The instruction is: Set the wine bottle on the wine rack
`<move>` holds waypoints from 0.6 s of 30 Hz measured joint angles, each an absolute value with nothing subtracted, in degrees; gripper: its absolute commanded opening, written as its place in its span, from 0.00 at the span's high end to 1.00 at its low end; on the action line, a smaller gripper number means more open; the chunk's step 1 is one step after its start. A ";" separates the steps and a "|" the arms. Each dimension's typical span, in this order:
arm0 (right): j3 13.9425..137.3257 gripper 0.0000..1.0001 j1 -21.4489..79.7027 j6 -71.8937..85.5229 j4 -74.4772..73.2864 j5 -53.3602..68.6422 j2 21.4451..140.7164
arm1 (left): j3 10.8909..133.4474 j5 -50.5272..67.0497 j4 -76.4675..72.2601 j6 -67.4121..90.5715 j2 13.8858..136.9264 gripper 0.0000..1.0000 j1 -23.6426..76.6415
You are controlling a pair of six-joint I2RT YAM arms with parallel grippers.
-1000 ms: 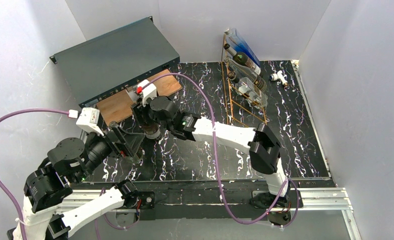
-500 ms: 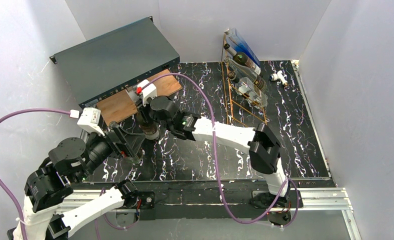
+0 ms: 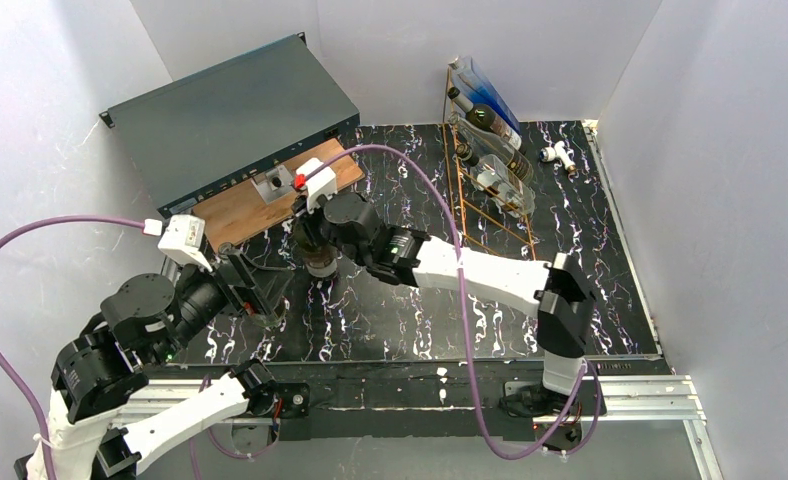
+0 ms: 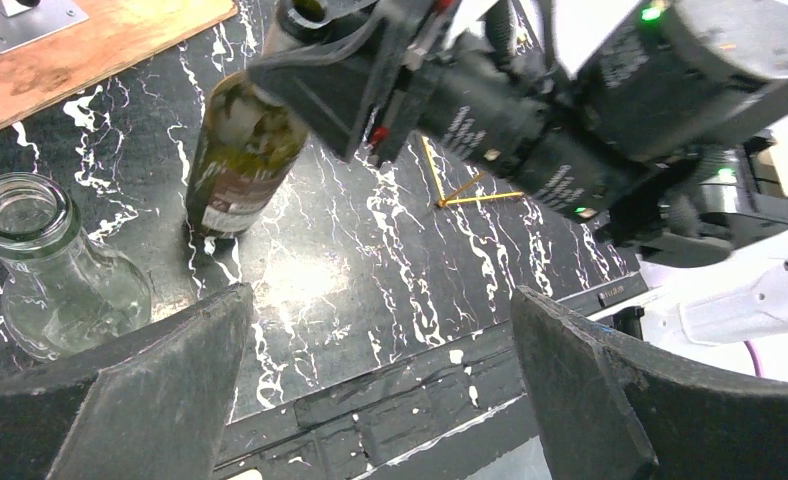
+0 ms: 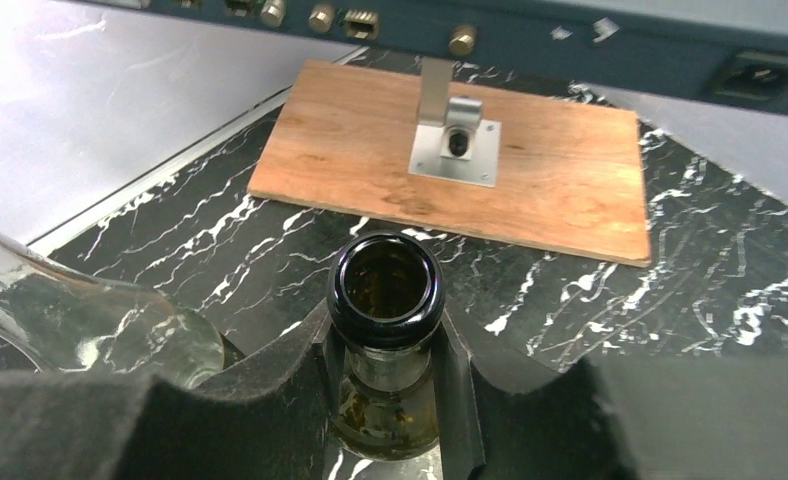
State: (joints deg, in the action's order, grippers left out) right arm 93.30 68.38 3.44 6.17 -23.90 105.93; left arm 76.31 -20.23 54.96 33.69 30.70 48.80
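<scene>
My right gripper (image 5: 387, 347) is shut on the neck of the dark green wine bottle (image 5: 385, 290), just under its open mouth. From above, that gripper (image 3: 316, 246) and the bottle (image 3: 321, 264) sit left of the table's centre, in front of the wooden board. The left wrist view shows the bottle's labelled body (image 4: 242, 150) with its base low by the table. The gold wire wine rack (image 3: 467, 195) stands at the back right with several bottles on it. My left gripper (image 4: 380, 297) hangs open and empty near the front left (image 3: 266, 300).
A clear glass bottle (image 4: 40, 262) stands just left of the wine bottle. A wooden board (image 3: 240, 210) with a metal bracket (image 3: 267, 183) lies before a dark grey box (image 3: 230, 110). A small white object (image 3: 558, 153) lies at the back right corner.
My right gripper has shut on the wine bottle's neck and shifted right and a little nearer with it, uncovering the bracket on the board. The left arm has barely moved.
</scene>
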 measured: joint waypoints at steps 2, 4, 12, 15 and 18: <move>92.12 0.99 68.38 2.57 6.15 -25.12 103.70 | 76.01 -20.10 54.94 33.76 30.70 0.01 48.80; 91.59 0.99 68.38 1.63 6.15 -26.33 101.80 | 75.66 -20.08 54.96 33.98 30.70 0.01 48.80; 91.37 0.99 67.29 -2.87 5.91 -31.11 95.92 | 75.42 -19.99 54.94 34.50 31.14 0.01 48.80; 91.37 0.99 65.87 -4.16 4.84 -32.23 94.54 | 75.42 -19.75 54.94 34.52 31.40 0.01 48.80; 91.37 0.99 64.27 -5.02 3.05 -33.04 93.03 | 75.42 -19.44 54.94 34.52 31.75 0.01 48.80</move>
